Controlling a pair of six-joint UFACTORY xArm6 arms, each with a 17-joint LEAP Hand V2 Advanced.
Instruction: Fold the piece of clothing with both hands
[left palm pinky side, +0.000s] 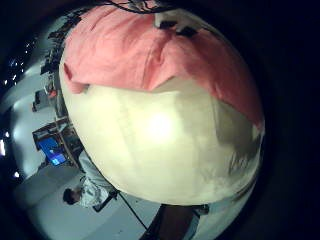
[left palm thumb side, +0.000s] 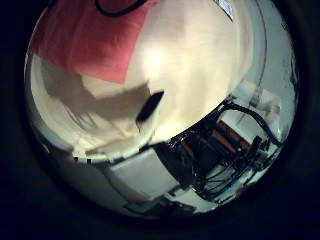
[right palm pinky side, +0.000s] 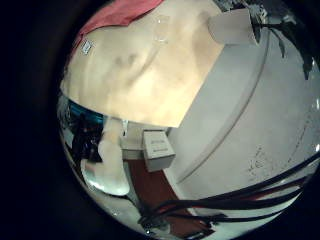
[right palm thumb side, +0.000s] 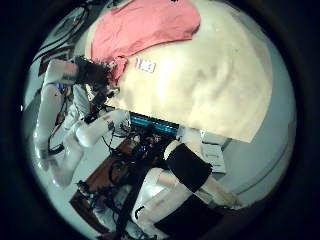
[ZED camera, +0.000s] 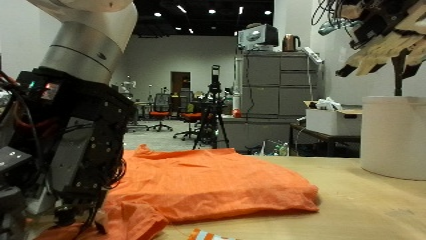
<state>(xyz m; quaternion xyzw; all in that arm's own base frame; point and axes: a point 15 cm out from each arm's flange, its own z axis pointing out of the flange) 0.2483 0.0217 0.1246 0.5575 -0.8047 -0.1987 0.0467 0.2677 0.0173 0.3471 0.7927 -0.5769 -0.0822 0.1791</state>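
An orange piece of clothing (ZED camera: 200, 185) lies spread and rumpled on the pale wooden table (ZED camera: 360, 205). The left hand (ZED camera: 67, 150), black under its white arm, stands at the cloth's near corner with its fingers down at the cloth; its grip is hidden. The right hand (ZED camera: 380, 40) hangs high above the table's far side, away from the cloth, fingers relaxed and holding nothing. The right thumb side palm view shows the cloth (right palm thumb side: 140, 30) with the left hand (right palm thumb side: 95, 72) at its edge. The left little finger side palm view shows the cloth (left palm pinky side: 140, 50) close.
A white cylinder (ZED camera: 393, 135) stands at the table's edge under the right hand.
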